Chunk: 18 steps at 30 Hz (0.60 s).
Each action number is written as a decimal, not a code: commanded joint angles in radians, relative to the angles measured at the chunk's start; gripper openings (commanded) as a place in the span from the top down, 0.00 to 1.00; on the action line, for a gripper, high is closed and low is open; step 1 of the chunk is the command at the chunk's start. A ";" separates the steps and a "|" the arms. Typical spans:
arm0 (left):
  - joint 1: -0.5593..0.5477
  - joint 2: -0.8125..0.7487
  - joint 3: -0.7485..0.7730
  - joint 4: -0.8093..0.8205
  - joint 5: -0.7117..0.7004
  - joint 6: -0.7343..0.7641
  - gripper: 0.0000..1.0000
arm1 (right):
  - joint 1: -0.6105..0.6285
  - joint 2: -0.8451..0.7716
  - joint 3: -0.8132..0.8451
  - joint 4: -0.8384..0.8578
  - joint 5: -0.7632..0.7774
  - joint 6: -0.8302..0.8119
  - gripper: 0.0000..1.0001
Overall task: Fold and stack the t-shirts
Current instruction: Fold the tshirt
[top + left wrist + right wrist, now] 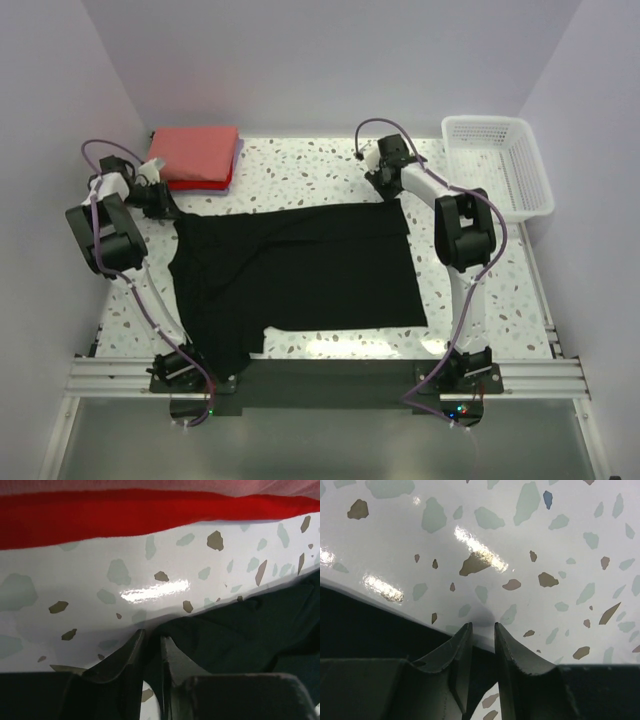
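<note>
The black t-shirt (pixel 300 270) lies spread on the speckled table, its near left part hanging towards the front edge. My left gripper (pixel 165 208) is at its far left corner, slightly open around the black cloth (pixel 240 635), which runs between the fingertips (pixel 137 640). My right gripper (pixel 388 190) is at the far right corner, its jaws slightly open at the shirt's straight edge (pixel 370 625). A folded coral-red stack (pixel 195 155) with a thin purple-blue layer (pixel 236 160) lies at the far left; its red edge (pixel 125 517) shows in the left wrist view.
A white lattice basket (pixel 497 165) stands at the far right of the table. White walls close the table in at the back and sides. The aluminium rail (pixel 320 375) holding the arm bases runs along the near edge.
</note>
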 commanded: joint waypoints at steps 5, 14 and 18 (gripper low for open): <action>0.019 -0.028 0.046 -0.009 -0.060 0.061 0.65 | -0.005 0.017 0.046 -0.130 -0.042 -0.050 0.68; 0.036 -0.108 0.033 0.019 -0.060 -0.030 0.64 | -0.005 -0.011 0.059 -0.144 -0.048 -0.082 0.69; 0.031 -0.166 -0.018 0.057 0.025 -0.085 0.64 | -0.005 -0.006 0.052 -0.133 -0.060 -0.085 0.70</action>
